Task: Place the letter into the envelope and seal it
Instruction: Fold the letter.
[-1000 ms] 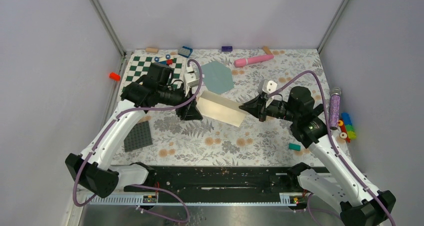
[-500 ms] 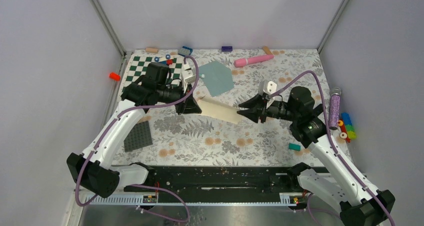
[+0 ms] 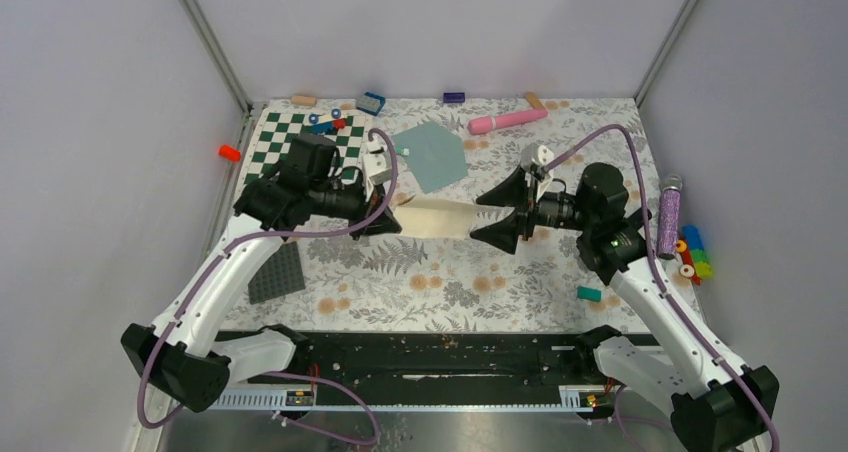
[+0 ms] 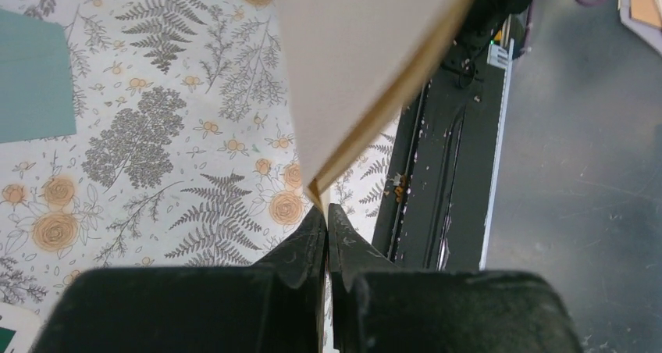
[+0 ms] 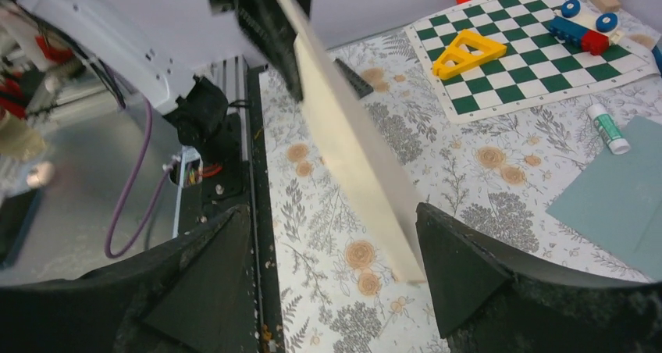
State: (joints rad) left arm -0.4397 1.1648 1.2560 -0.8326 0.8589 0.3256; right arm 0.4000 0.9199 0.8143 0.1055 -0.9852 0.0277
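From above, the left hand [image 3: 390, 215] is clenched on one end of the letter [image 3: 435, 217]. The cream sheet hangs in the air over the bench [image 3: 450, 282] and reaches across to the right hand [image 3: 474, 220]. The right hand is spread wide, with one finger on each side of the letter's far end. The envelope [image 3: 432, 155] lies flat on the bench just past both hands, with its point facing away from the arms.

In the left wrist view, the left hand [image 4: 326, 212] has its two fingers squeezed tight on a corner of the letter [image 4: 359, 56]. The sheet fans out ahead of the fingers. A bit of the envelope [image 4: 31, 80] shows far off to the side, flat on the bench.

In the right wrist view, the right hand [image 5: 334, 212] is wide open. The letter [image 5: 343, 134] stands on its edge between the fingers, nearer to one. I cannot tell if it touches that finger. The envelope [image 5: 624, 197] lies off to one side, near a small glue stick [image 5: 607, 128] and a chequered board [image 5: 531, 64].
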